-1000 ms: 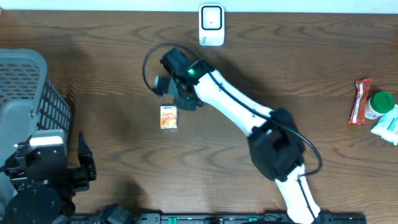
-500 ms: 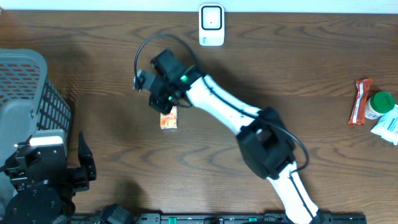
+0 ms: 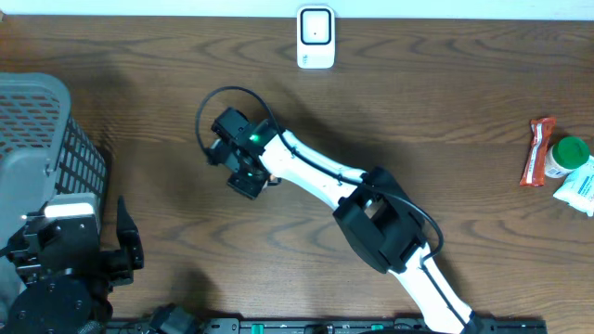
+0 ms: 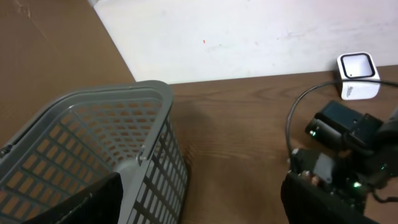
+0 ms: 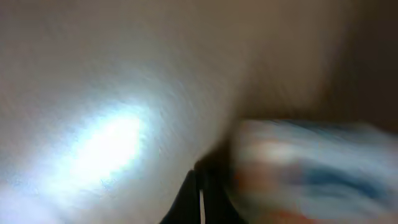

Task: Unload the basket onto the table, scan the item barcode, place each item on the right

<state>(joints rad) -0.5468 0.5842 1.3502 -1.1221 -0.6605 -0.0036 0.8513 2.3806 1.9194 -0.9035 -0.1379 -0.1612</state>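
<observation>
The item [image 5: 311, 168] shows in the right wrist view, a smear of white, orange and blue right beside the right claw [image 3: 245, 178], just off to one side of its dark fingertips [image 5: 198, 194]. From overhead the claw's own body covers all but a sliver of it. The right claw's jaws are pressed together with nothing between them. Whether the item actually touches them is hard to call, as that close view is badly blurred. The claw sits low over the wooden table [image 3: 436, 102], with a black cable [image 3: 206, 104] looping off its far side. Straight beyond the claw, well apart at the table's far edge, stands the white scanner [image 3: 316, 37]. Out to the claw's left is the grey basket [image 3: 37, 139], with open table between them. Nearer the robot on that same side is the left claw [image 4: 202, 186], jaws spread wide and holding nothing, looking out over the basket's rim. Way off to the right claw's other side, well apart, a red snack bar [image 3: 536, 151], a green-capped bottle [image 3: 568, 156] and a white-and-blue packet [image 3: 580, 190] sit bunched together at the table's edge.
</observation>
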